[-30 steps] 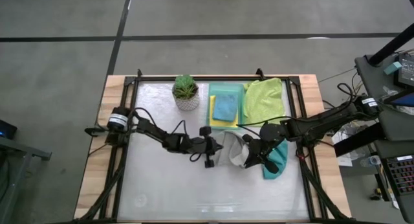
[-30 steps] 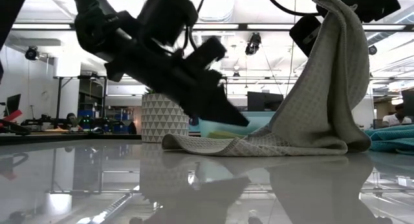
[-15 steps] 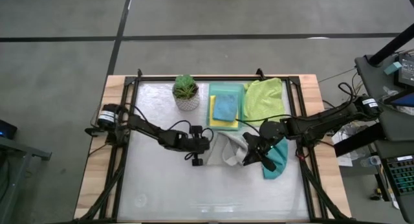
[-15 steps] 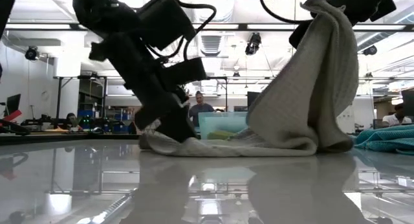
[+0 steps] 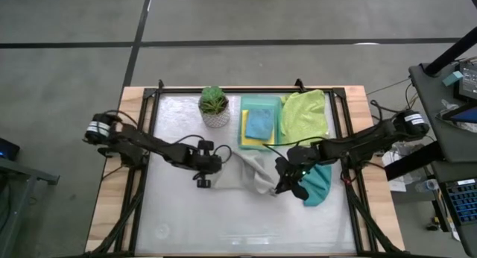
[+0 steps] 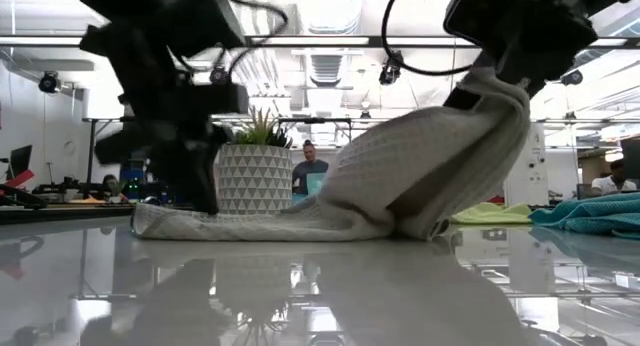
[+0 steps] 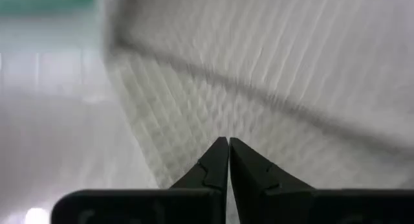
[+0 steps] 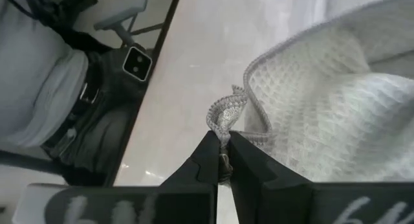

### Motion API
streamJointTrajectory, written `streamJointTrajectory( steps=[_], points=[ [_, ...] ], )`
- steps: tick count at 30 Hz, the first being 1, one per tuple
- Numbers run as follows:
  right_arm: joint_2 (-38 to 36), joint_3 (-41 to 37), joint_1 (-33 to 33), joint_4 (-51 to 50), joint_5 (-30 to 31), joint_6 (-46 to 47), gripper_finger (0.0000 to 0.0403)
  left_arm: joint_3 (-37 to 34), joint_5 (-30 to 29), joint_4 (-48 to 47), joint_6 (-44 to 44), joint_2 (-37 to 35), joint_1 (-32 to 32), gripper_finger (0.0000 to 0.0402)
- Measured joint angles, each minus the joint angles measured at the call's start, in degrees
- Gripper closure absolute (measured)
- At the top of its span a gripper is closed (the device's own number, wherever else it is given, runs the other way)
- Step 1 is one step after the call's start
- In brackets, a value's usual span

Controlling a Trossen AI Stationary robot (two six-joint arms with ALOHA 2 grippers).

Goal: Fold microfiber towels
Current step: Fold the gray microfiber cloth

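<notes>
Only the right tool holds the grey towel (image 5: 253, 172); the left presses on it from above. The left tool (image 5: 203, 177) is shut with nothing between its fingers, its tips on top of the cloth; in its wrist view the fingers meet with waffle weave directly ahead of them. The right tool (image 5: 282, 185) is closed on a bunched corner (image 8: 223, 117), which stands up between its fingers.

Change over the last second: the left tool has travelled outward, away from the right tool, dragging the cloth along the tabletop (image 5: 186, 221). The right tool has come down; the towel, which hung tall beneath it, now slopes low from it to the left tool. The cloth is stretched between them instead of heaped.

Judgement: this is the spreading step, not yet a fold. The towel appears nearly drawn out but still bunches near the right tool.

Beyond the right tool lies the teal towel (image 5: 319, 185); farther off, the lime towel (image 5: 305, 112), and the blue towel (image 5: 258, 124) on the yellow one (image 5: 244, 139).
</notes>
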Motion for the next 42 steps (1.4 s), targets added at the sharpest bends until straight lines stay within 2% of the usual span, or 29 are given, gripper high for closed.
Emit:
streamJointTrajectory(
  steps=[7,10,14,18,28,31,36,42],
  points=[
    [1.70,0.52,0.00,0.46,-0.90,-2.36,0.0390,-2.66,-0.06,12.43,0.09,-2.61,0.00,0.0401],
    [1.70,0.52,0.00,0.47,-0.90,-3.02,0.0390,-3.27,-1.60,20.65,0.13,-0.75,0.00,0.0401],
    [1.70,0.52,0.00,0.48,-0.90,-3.21,0.0390,-3.29,-4.21,25.09,0.11,1.92,0.68,0.0401],
    [1.70,0.52,0.00,0.56,-0.88,-3.64,0.0390,-3.20,-4.93,25.82,-0.80,4.52,2.78,0.0385],
    [1.70,0.46,0.00,0.67,-0.86,-3.60,0.0390,-3.04,-8.18,27.95,2.28,7.52,8.53,0.0296],
    [1.70,0.42,0.00,0.63,-0.86,-3.04,0.0390,-3.25,-7.70,27.87,3.13,7.52,8.68,0.0288],
    [1.70,0.42,0.00,0.65,-0.84,-3.33,0.0390,-3.27,-1.94,28.14,3.26,7.52,8.66,0.0287],
    [1.70,0.39,0.00,0.67,-0.79,-3.62,0.0390,-3.38,-1.36,28.34,3.10,7.50,8.66,0.0287]
  ],
)
